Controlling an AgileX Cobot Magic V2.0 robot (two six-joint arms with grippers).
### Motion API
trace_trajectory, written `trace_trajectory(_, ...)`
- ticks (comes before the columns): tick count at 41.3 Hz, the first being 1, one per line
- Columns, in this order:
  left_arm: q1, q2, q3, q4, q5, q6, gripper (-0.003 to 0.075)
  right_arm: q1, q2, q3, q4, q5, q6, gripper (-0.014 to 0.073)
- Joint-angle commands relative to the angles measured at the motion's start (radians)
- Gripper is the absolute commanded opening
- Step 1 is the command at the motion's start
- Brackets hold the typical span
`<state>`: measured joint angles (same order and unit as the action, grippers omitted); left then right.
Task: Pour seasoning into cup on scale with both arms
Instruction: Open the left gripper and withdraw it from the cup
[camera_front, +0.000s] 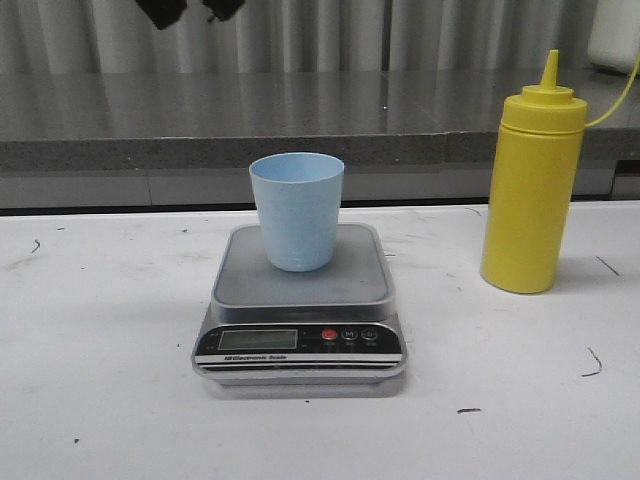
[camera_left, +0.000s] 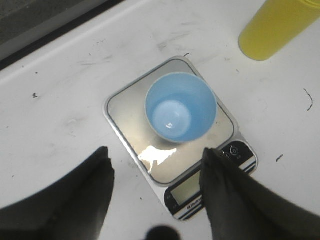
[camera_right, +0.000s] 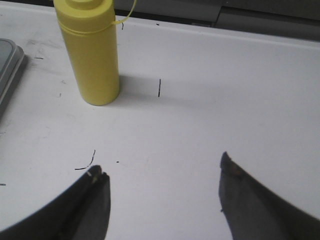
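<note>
The scale (camera_front: 300, 310) is carrying the only readable print: a white strip along its black front panel, below the LCD display (camera_front: 257, 339), is reading roughly "Electronic Scale" in the front view, with a small mark before the words too tiny to make out. The middle button (camera_front: 349, 335) is showing an "M". The display is showing no legible digits. In the left wrist view the strip's lettering is blurring beyond reading.
</note>
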<state>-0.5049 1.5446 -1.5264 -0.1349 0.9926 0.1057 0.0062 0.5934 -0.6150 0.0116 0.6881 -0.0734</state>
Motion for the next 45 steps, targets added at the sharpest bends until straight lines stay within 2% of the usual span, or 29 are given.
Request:
trace_trajectory(1, 0.004, -0.159, 0.088, -0.003, -0.093, -0.012, 0.0375, 0.0, 0.007, -0.028, -0.012, -0.062, -0.008, 0.0493)
trace_trajectory(11, 0.004, -0.454, 0.347, -0.003, -0.138, -0.012, 0.0375, 0.0, 0.007, -0.028, -0.012, -0.062, -0.008, 0.0493)
trace_trajectory(23, 0.004, -0.773, 0.587, -0.005, -0.172, -0.018, 0.0375, 0.0, 0.007, -0.028, -0.012, -0.062, -0.008, 0.0493)
trace_trajectory(36, 0.004, -1.06, 0.75, -0.006, -0.172, -0.018, 0.0375, 0.0, 0.007, -0.028, -0.012, -0.062, -0.008, 0.0493)
trace_trajectory(45, 0.004, -1.112, 0.77, -0.006, -0.173, -0.018, 0.0375, 0.0, 0.007, -0.028, -0.012, -0.062, -0.008, 0.0493)
